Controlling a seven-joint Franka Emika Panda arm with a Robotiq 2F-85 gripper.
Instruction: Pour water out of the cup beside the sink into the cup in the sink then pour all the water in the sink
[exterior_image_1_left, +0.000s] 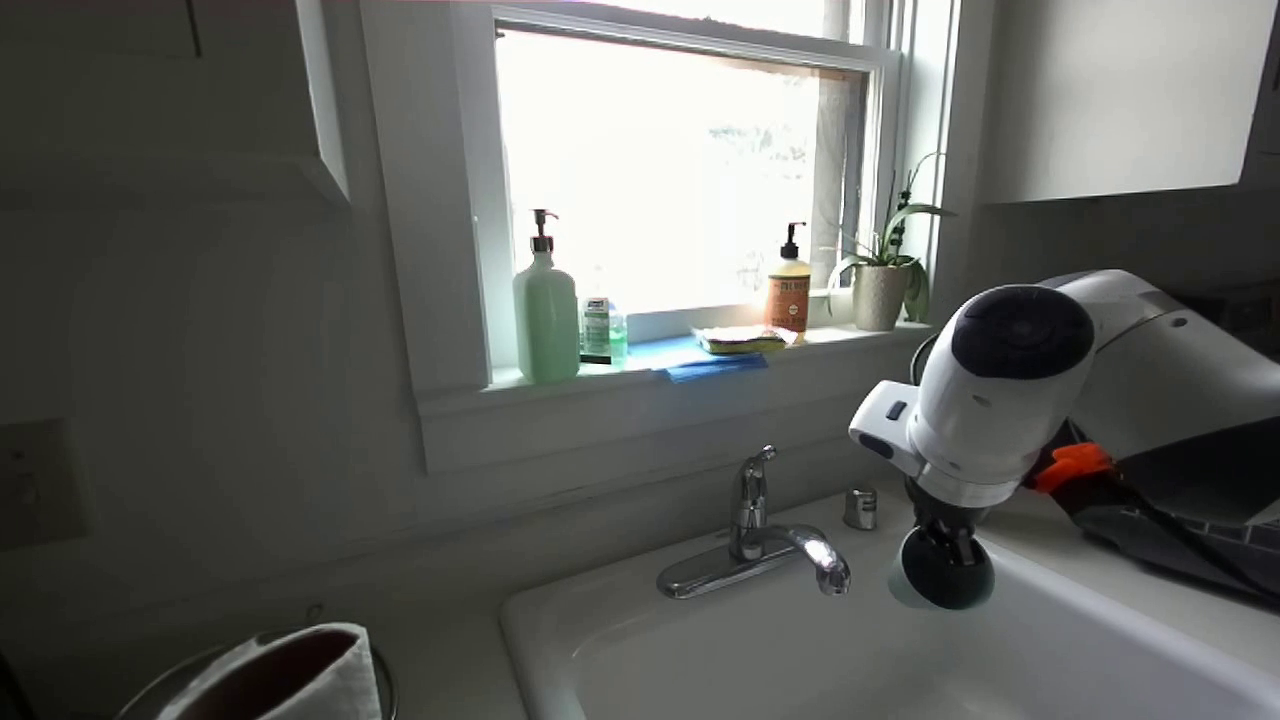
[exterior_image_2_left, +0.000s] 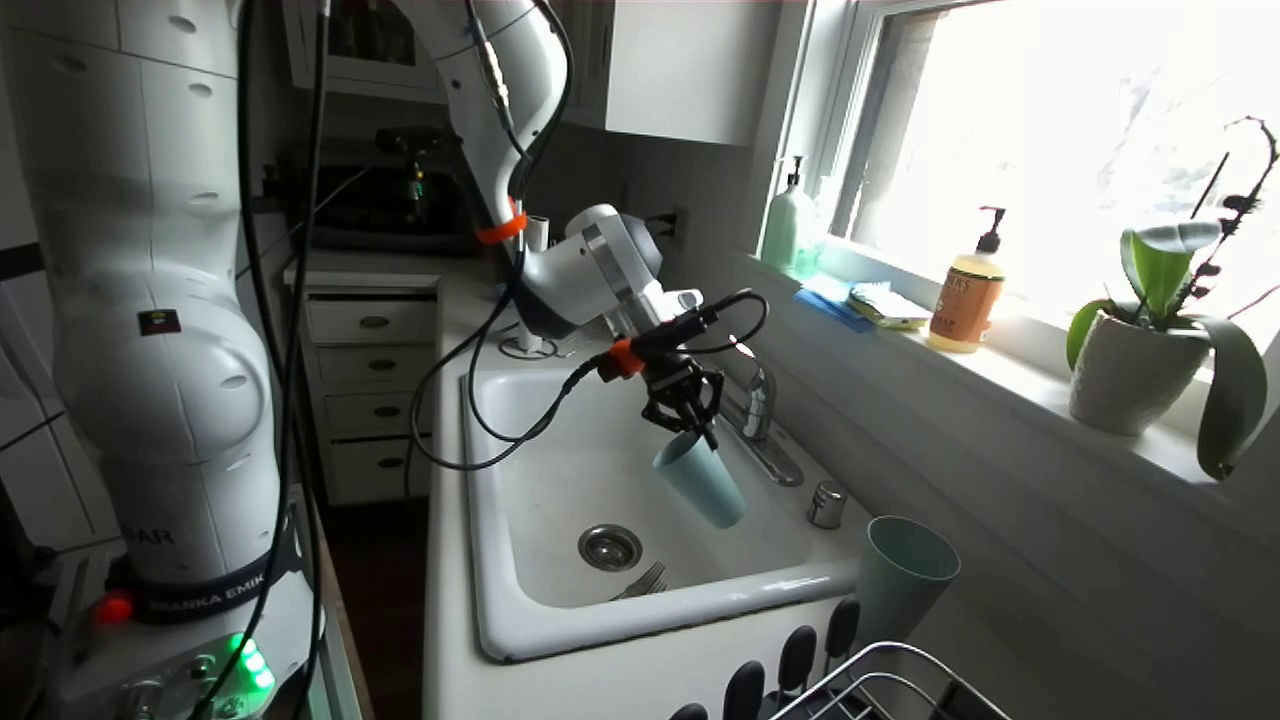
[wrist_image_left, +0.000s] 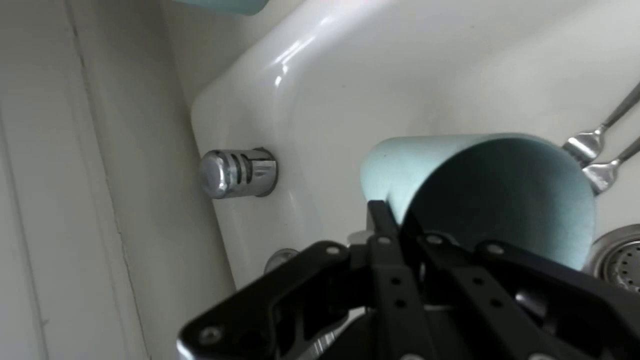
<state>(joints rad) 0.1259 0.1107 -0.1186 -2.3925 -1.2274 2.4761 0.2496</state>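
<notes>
My gripper (exterior_image_1_left: 957, 543) is shut on the rim wall of a light blue cup (exterior_image_1_left: 912, 583), one finger inside and one outside. In an exterior view the gripper (exterior_image_2_left: 706, 436) and the cup (exterior_image_2_left: 705, 487) are over the white sink (exterior_image_2_left: 640, 618), with the cup tilted and its mouth toward the gripper. In the wrist view the gripper (wrist_image_left: 395, 220) pinches the cup (wrist_image_left: 400, 167), whose inside is dark; water cannot be made out. A similar cup (exterior_image_2_left: 905, 580) stands upright on the counter beside the sink; its edge shows in the wrist view (wrist_image_left: 227, 4).
The chrome faucet (exterior_image_2_left: 762, 400) is close to the gripper, and a chrome cap (exterior_image_2_left: 827, 503) stands on the back rim. Forks (exterior_image_2_left: 645, 582) lie near the drain (exterior_image_2_left: 610, 547). A wire rack (exterior_image_2_left: 890, 650) with black-handled utensils is beside the standing cup. Bottles and a plant (exterior_image_2_left: 1140, 360) line the sill.
</notes>
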